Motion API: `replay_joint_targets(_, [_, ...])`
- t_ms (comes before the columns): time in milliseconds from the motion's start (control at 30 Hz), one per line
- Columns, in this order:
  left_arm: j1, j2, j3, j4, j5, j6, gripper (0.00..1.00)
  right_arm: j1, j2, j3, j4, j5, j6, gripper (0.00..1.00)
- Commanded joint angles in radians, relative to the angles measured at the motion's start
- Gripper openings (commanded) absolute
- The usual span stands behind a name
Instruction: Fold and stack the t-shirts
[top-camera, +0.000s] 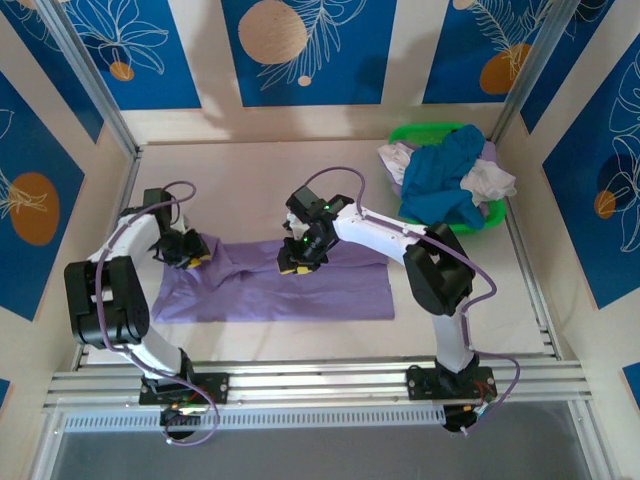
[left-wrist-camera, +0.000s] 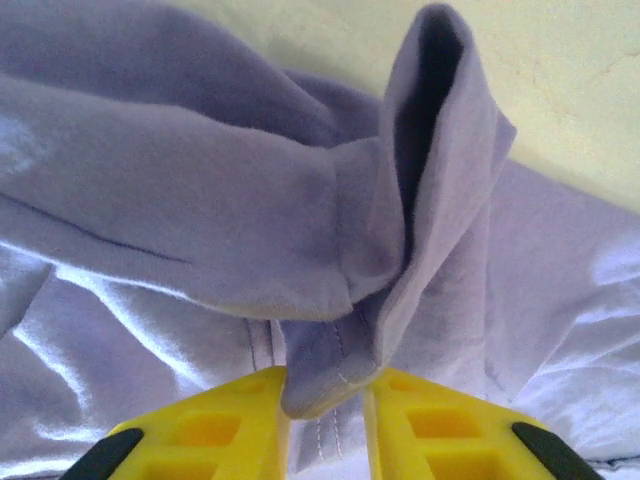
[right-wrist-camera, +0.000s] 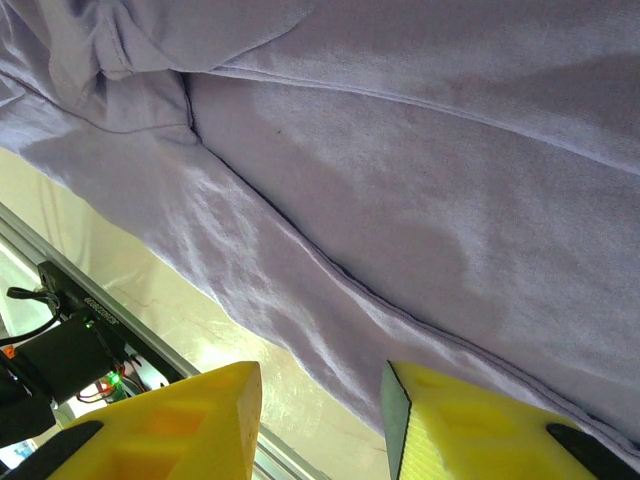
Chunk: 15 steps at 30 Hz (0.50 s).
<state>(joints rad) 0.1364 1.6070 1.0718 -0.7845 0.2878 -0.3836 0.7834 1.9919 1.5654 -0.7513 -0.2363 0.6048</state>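
Lying flat across the lower middle of the overhead view, a purple shirt (top-camera: 280, 290) is spread on the pale table (top-camera: 250, 180), with its long edges running left to right. The left gripper (top-camera: 188, 252) sits at the shirt's upper left corner. In that arm's close-up view, its yellow fingers (left-wrist-camera: 215, 435) stand narrowly apart, closing around a raised, stitched fold of hem that stands up between them. The right gripper (top-camera: 298, 260) rests over the shirt's top edge near the centre of the frame. In its close-up view, the fingers (right-wrist-camera: 470, 430) are moderately apart and the cloth edge runs down toward the one at the lower right, but I cannot tell whether any fabric is caught. At the upper right, a green basket (top-camera: 420, 130) holds a teal shirt (top-camera: 445, 180) and white shirts (top-camera: 490, 180) in a loose heap, waiting their turn. The purple cloth looks light, thin and limp. It wrinkles and droops wherever it is lifted, so it will likely sag and slide unless it is held at two spread points. Stitched hems, corners and seams seem the firmest places to pinch, as the doubled fabric there gives the fingers something thicker to grip.
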Motion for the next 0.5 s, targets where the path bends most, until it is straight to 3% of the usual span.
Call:
replay_joint_targets(0, [0.003,0.023,0.051,-0.002,-0.009,0.016,0.25,-0.005,-0.006,0.024,-0.024,-0.020,-0.001,0.39])
replay_joint_targets(300, [0.003,0.034,0.071,-0.013,-0.021,0.029,0.01,0.065,-0.013,0.023,0.063,-0.044,0.070,0.39])
replay_joint_targets(467, [0.004,0.046,0.085,-0.015,-0.012,0.033,0.00,0.160,0.032,0.077,0.128,0.080,0.028,0.39])
